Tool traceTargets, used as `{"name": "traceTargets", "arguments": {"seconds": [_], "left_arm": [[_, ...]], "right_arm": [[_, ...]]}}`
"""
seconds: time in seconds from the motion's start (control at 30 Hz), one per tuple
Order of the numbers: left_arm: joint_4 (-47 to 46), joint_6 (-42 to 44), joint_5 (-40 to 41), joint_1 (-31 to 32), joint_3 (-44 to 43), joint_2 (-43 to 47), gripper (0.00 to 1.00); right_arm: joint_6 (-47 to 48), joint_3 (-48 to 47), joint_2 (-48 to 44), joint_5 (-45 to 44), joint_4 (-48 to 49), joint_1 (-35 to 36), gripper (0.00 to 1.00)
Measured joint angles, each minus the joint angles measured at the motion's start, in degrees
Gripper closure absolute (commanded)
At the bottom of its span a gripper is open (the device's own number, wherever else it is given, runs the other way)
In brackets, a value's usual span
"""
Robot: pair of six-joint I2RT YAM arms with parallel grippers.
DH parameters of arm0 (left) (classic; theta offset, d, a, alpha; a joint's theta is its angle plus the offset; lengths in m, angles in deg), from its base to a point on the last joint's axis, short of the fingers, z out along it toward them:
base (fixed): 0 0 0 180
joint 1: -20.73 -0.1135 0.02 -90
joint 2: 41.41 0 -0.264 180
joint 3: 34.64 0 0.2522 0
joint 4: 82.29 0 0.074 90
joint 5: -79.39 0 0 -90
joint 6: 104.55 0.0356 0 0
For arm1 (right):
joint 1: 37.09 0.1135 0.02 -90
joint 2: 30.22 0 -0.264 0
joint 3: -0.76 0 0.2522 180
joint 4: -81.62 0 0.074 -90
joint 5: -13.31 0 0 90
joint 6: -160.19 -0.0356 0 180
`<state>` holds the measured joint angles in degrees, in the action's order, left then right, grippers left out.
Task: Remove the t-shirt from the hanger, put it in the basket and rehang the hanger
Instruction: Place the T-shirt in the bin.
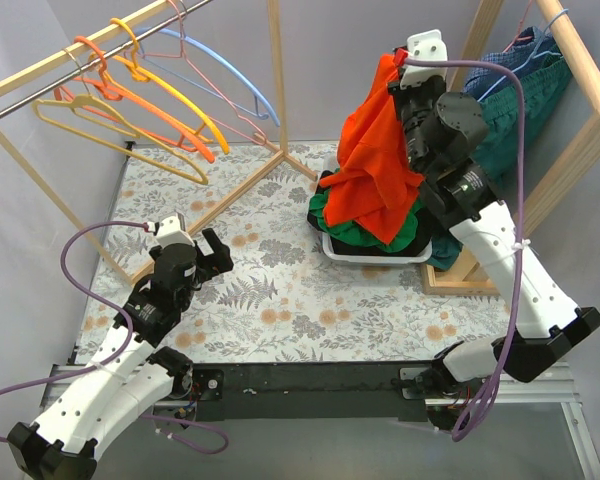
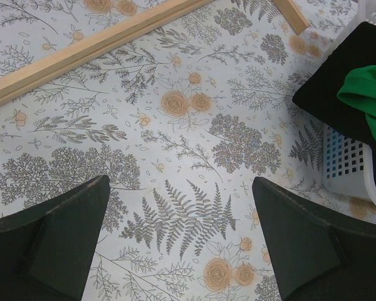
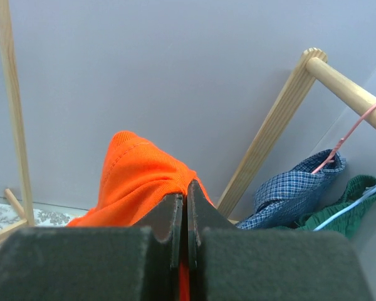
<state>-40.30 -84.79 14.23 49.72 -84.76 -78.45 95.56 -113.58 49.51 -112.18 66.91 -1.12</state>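
Observation:
My right gripper (image 1: 398,68) is shut on an orange t-shirt (image 1: 375,165) and holds it up high; the shirt hangs down over the white basket (image 1: 375,252). In the right wrist view the orange cloth (image 3: 135,179) is pinched between the closed fingers (image 3: 169,216). No hanger shows in the shirt. My left gripper (image 1: 218,258) is open and empty low over the floral table; in the left wrist view its fingers (image 2: 69,232) stand wide apart over the fern print.
The basket holds green and dark clothes (image 1: 365,228). Empty hangers, orange (image 1: 140,105), yellow (image 1: 120,135), blue (image 1: 225,75), hang on the left rail. A blue plaid shirt (image 3: 294,191) and green garment (image 1: 510,130) hang on the right wooden rack (image 1: 580,60).

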Motion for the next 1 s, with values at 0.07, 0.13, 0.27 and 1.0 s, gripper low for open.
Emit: {"name": "traceTargets", "arguments": {"seconds": [0.07,0.13,0.27,1.0], "left_arm": [[0.0,0.0,-0.1,0.0,0.0,0.0,0.02],[0.0,0.0,-0.2,0.0,0.0,-0.1,0.02],[0.0,0.0,-0.7,0.0,0.0,-0.4,0.02],[0.0,-0.3,-4.4,0.0,0.0,-2.7,0.02]], "right_arm": [[-0.5,2.8,-0.6,1.0,1.6,-0.3,0.99],[-2.0,8.8,-2.2,1.9,2.6,-0.8,0.99],[-8.0,24.1,-3.5,3.8,4.3,-2.8,0.99],[-34.3,36.7,14.9,19.4,2.5,-13.6,0.75]]}}
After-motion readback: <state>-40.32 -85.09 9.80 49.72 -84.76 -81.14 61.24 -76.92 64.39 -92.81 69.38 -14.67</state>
